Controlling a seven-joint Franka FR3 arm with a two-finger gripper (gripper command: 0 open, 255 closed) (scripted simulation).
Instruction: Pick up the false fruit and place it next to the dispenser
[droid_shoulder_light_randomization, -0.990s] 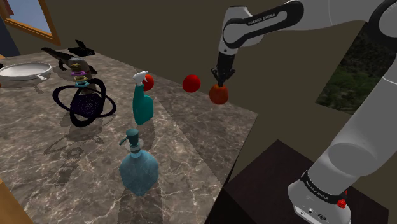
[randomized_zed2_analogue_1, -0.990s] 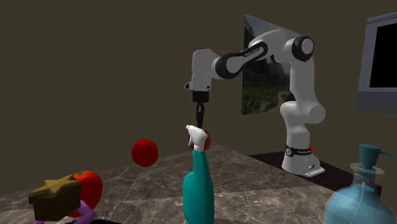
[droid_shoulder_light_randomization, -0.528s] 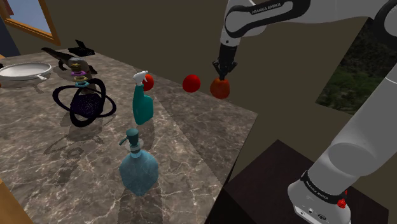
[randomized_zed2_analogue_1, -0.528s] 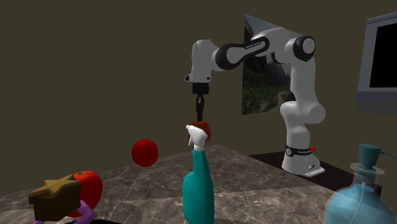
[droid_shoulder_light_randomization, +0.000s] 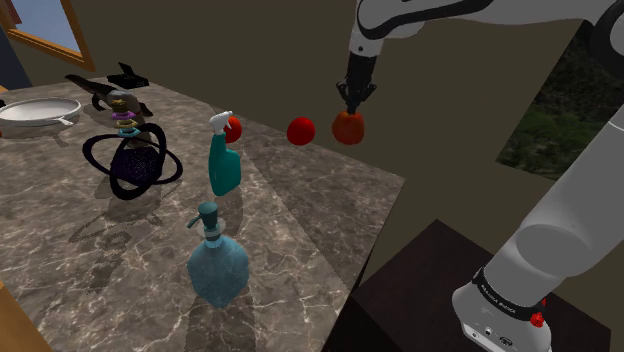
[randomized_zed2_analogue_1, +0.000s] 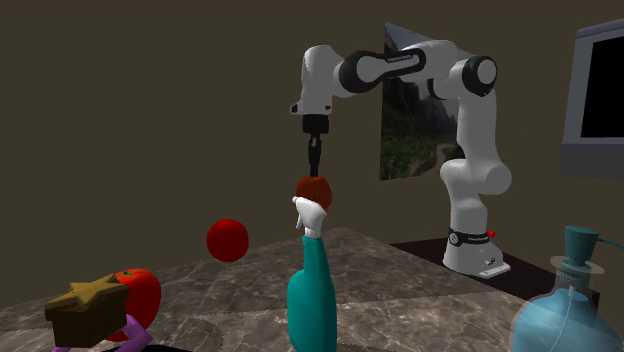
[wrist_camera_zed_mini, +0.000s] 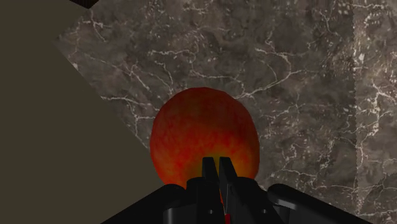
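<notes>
Fruit (droid_shoulder_light_randomization: 348, 128) hangs clamped in my tool (droid_shoulder_light_randomization: 351, 108), higher off the counter (droid_shoulder_light_randomization: 300, 220) below it than a second ago; carry toward the dispenser (droid_shoulder_light_randomization: 217, 265) comes next.

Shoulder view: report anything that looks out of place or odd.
The red ball sits right at the marble countertop's far edge and might roll off. The tool holds the red-orange fruit aloft by a narrow pinch at its top. Nothing looks spilled or toppled.

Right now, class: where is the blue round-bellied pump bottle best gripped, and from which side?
Likely its narrow neck, from the side: the blue round-bellied pump bottle stands upright, its belly looks too wide, its pump head blocks the top.
</notes>
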